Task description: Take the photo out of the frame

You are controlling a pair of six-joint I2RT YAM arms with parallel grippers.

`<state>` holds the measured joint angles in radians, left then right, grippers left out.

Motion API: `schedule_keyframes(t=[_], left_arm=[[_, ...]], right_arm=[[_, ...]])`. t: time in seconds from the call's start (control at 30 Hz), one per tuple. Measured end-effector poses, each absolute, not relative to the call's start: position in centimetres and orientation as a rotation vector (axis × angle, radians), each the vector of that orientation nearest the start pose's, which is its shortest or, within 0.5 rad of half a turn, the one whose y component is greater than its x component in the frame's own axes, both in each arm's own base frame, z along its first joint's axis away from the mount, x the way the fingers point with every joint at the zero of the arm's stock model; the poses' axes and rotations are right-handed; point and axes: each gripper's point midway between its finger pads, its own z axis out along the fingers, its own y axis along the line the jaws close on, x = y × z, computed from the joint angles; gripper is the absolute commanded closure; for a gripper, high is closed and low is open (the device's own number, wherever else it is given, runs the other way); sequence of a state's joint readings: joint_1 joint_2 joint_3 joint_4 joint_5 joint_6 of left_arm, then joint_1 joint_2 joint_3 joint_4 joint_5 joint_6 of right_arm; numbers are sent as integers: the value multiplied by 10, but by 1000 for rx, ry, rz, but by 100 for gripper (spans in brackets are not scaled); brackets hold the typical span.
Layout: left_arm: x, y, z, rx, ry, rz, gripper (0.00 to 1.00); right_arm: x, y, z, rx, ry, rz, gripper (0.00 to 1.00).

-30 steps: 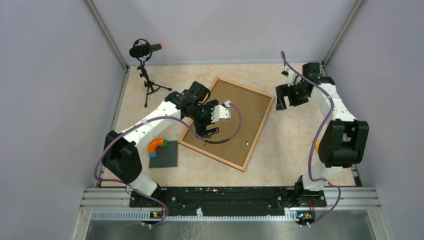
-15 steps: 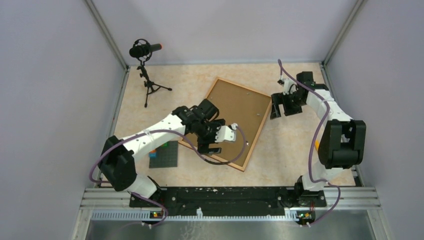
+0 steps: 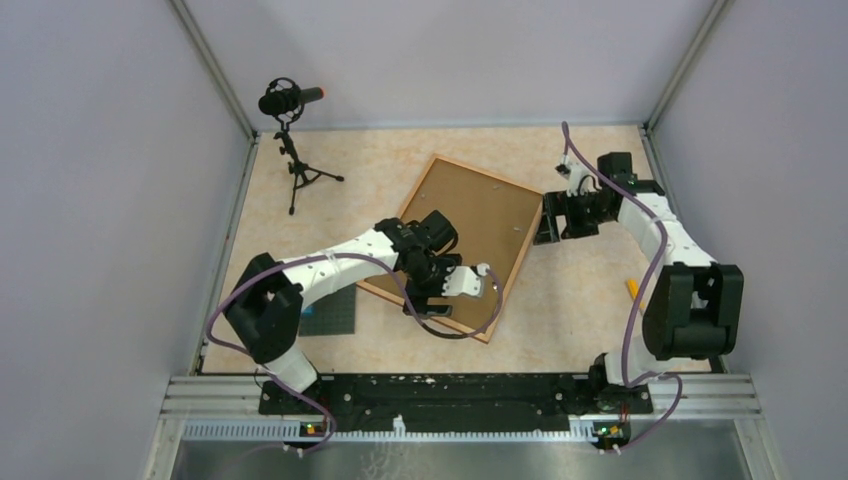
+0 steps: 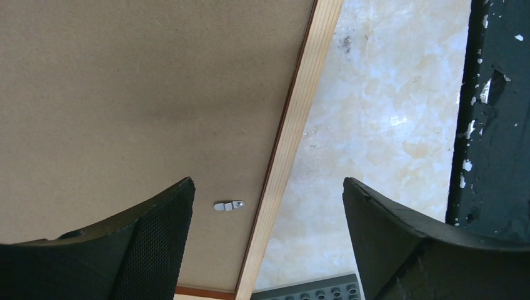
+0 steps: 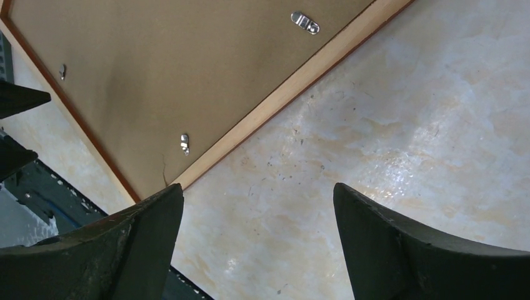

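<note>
Left fingers [image 4: 153, 240]: gaping wide, gripping nothing, hovering over the fibreboard back of the thin reddish-brown wooden rectangular frame [image 3: 487, 210].
Right fingers [image 5: 134, 240]: gaping wide, holding nothing, near the frame's corner.

left gripper [image 4: 267, 182] spread, right gripper [image 5: 257, 187] spread

Frame [image 3: 480, 205] askew, face-down, brown fibreboard back up (small metal clips [image 4: 228, 205])
</note>
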<state>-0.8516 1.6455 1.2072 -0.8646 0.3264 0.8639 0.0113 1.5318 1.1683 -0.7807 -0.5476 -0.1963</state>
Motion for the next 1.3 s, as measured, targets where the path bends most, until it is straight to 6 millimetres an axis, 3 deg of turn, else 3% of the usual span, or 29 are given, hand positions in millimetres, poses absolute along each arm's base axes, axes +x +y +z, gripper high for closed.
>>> schedule_keyframes(t=[0.3, 0.47, 0.6, 0.93, 1.1, 1.3], left_arm=[[195, -266, 65, -2640, -2034, 527, 17], [193, -268, 56, -2645, -1981, 511, 28], [191, -272, 52, -2661, -1949, 473, 37], [168, -286, 43, -2763, -1789, 312, 45], [169, -284, 27, -2721, -1797, 198, 52], [169, -286, 23, -2728, -1802, 82, 57]], right_arm=[[315, 89, 128, -424, 2531, 675, 11], [317, 85, 130, -363, 2528, 715, 11], [324, 66, 128, -228, 2532, 741, 11], [326, 56, 128, -130, 2525, 784, 11], [322, 58, 123, -115, 2540, 806, 11], [321, 59, 123, -104, 2539, 818, 11]])
